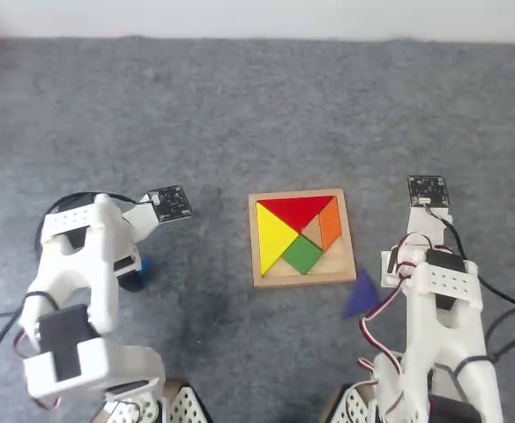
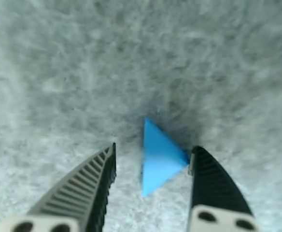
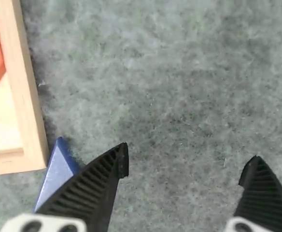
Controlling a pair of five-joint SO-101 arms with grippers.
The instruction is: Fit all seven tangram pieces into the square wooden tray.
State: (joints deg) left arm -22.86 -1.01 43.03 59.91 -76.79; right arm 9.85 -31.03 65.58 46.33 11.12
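Well within left end effector (image 2: 154, 147): triangle (image 2: 161, 158)

The left arm (image 1: 85, 264) and the right arm (image 1: 443, 308) sit folded, pitched downward. The left claw (image 2: 154, 153) hangs parted; the right claw (image 3: 189, 155) gapes wider, apparently equally low.

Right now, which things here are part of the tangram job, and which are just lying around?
Part of the job: wooden tray, holding red triangle, yellow triangle, green square, orange piece; dark blue triangle beside the tray; light blue triangle at the left hand.
Just there: grey carpet, white wall behind.
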